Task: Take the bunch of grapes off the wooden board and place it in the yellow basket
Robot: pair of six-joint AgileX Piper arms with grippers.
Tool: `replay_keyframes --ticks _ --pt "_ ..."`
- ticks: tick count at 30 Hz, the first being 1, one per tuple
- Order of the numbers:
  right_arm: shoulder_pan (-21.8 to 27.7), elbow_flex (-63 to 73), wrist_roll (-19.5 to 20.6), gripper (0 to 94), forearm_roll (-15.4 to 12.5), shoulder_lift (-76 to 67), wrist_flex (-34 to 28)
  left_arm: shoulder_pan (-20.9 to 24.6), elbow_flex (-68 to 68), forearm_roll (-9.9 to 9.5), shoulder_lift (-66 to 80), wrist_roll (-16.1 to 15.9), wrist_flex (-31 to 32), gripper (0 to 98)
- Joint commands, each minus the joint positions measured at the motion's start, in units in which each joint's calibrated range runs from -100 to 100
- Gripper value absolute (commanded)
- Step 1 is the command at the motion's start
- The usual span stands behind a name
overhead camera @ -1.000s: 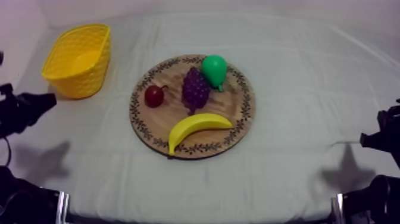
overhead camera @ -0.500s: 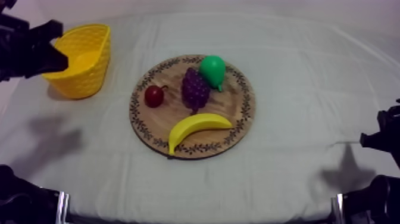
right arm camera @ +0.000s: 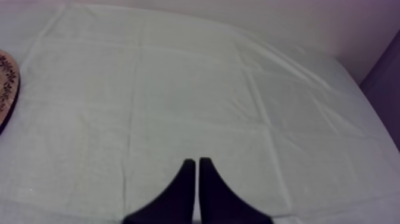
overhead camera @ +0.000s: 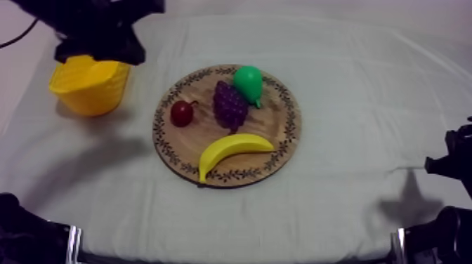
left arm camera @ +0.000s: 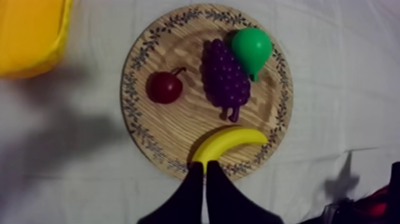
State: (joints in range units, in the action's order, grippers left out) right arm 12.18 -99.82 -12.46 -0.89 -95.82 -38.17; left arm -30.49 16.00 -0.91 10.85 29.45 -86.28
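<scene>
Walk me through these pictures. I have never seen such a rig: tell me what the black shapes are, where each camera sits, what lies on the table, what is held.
This is a robot with two arms at a cloth-covered table. One picture looks down from above; the other two come from cameras on the arms' wrists. The black wedges are the left gripper and the right gripper, each with two fingers shut on nothing. On the wooden board lie a bunch of grapes, a pear, a small red fruit and a banana. A yellow basket stands beside the board, under the left arm. Nothing is held.
</scene>
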Motion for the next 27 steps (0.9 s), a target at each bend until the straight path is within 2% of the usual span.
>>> replay_keyframes --ticks 1,16,27 --pt "0.0 0.05 -0.02 0.3 -0.01 -0.02 0.03 -0.73 -2.49 -0.04 -5.23 0.08 0.16 0.1" --pt "0.0 0.05 -0.02 0.3 -0.01 -0.02 0.03 -3.59 -21.76 -0.1 -26.51 -0.39 -1.12 2.1" --pt "0.0 0.05 -0.02 0.3 -0.01 -0.02 0.03 -4.72 -30.5 -0.49 -34.35 -0.34 -3.3 4.3"
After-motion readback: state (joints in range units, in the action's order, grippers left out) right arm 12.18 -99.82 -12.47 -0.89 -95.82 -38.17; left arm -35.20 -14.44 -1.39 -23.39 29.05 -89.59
